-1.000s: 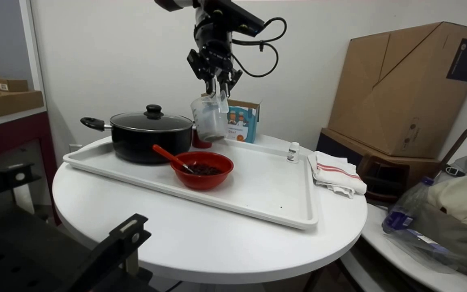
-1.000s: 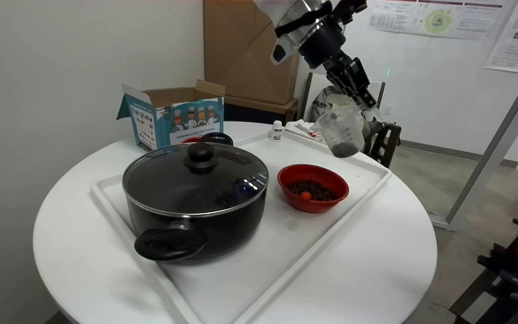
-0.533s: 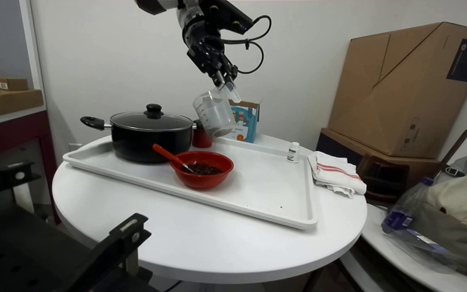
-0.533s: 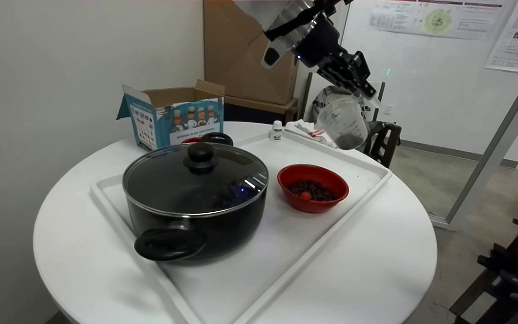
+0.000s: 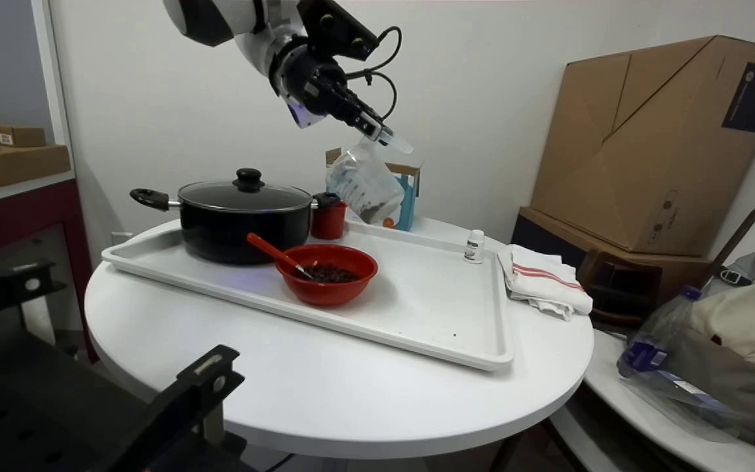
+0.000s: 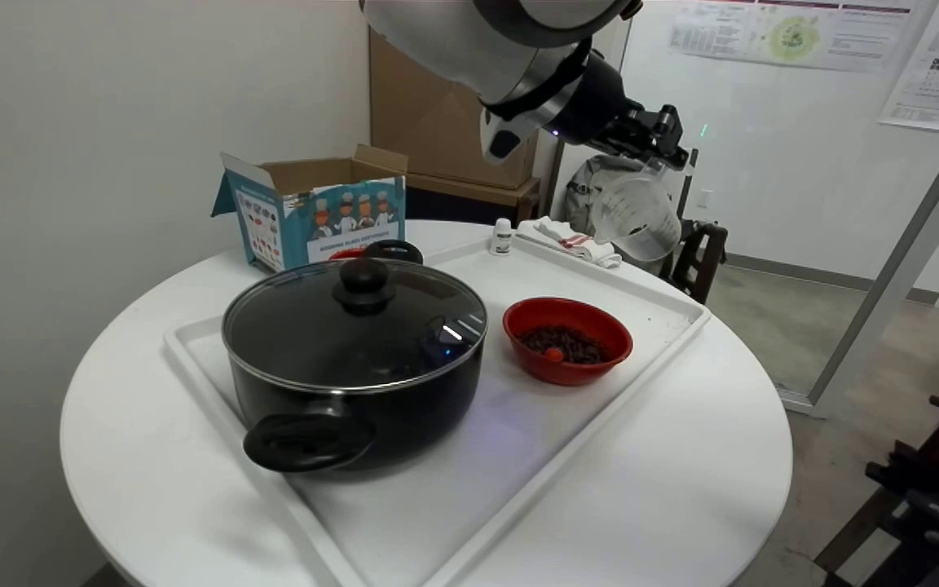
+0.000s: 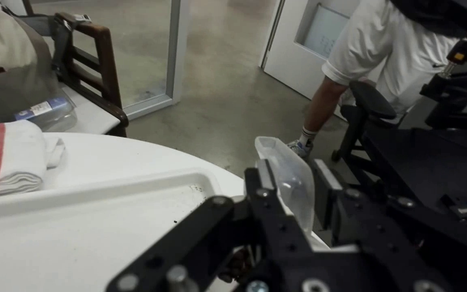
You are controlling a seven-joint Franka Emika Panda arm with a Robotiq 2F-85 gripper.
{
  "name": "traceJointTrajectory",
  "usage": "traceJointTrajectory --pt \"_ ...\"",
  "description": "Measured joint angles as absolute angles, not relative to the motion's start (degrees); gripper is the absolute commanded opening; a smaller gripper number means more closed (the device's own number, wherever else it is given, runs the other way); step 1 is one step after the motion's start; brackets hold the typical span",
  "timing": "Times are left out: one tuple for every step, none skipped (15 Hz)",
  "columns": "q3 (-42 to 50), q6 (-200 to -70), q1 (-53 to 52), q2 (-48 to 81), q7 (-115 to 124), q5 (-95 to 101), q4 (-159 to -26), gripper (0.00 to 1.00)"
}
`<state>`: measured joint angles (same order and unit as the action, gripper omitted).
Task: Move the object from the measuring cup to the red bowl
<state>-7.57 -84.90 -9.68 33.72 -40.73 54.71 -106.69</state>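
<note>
The clear measuring cup (image 5: pixel 363 180) is in the air above the tray, tilted, its base toward the lower right. Dark bits show near its base; it also shows in an exterior view (image 6: pixel 637 216). My gripper (image 5: pixel 377 130) is shut on the cup's handle, which lies between the fingers (image 7: pixel 296 178) in the wrist view. The red bowl (image 5: pixel 325 294) stands on the tray below and to the left of the cup in both exterior views (image 6: pixel 559 372). It holds dark pieces and a red spoon (image 5: pixel 269 250). Dark pieces partly show behind the gripper in the wrist view.
A black lidded pot (image 5: pixel 240 229) stands on the white tray (image 5: pixel 417 337) beside the bowl. A red cup (image 5: pixel 329 221) is behind it. A small white bottle (image 5: pixel 474 246), a folded towel (image 5: pixel 544 278) and an open blue box (image 6: pixel 355 224) are around. A person stands beyond the table (image 7: pixel 387 48).
My arm has turned the gripper and tilted the measuring cup further. The cup has shifted somewhat to the right in both exterior views. The bowl and pot have not moved.
</note>
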Motion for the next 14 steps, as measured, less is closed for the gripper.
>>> traceJointTrajectory --pt "-8.00 -84.91 -10.01 33.47 -39.84 56.60 -108.19 0.13" --pt "-8.46 -84.94 -10.35 33.19 -38.75 58.46 -109.72 0.13" --pt "-8.86 -85.02 -10.73 32.94 -37.23 60.48 -111.18 0.13" --pt "-9.21 -85.06 -11.12 32.76 -35.51 62.63 -112.50 0.13" --pt "-9.53 -85.06 -11.51 32.68 -33.59 64.92 -113.73 0.13" --pt "-9.77 -85.06 -11.88 32.65 -31.78 67.06 -114.77 0.13" --pt "-9.93 -85.05 -12.23 32.65 -30.00 69.19 -115.73 0.13" --pt "-10.07 -85.04 -12.49 32.64 -28.23 71.22 -116.61 0.13" --pt "-10.15 -85.02 -12.71 32.64 -26.60 73.14 -117.45 0.13" --pt "-10.20 -84.98 -12.87 32.65 -25.15 74.86 -118.21 0.13" --pt "-10.25 -84.92 -13.00 32.64 -23.86 76.32 -118.92 0.13" --pt "-10.30 -84.86 -13.09 32.65 -22.73 77.76 -119.58 0.13" --pt "-10.31 -84.75 -13.20 32.65 -21.69 79.16 -120.25 0.13" --pt "-10.34 -84.55 -13.31 32.65 -20.81 80.52 -120.90 0.13"
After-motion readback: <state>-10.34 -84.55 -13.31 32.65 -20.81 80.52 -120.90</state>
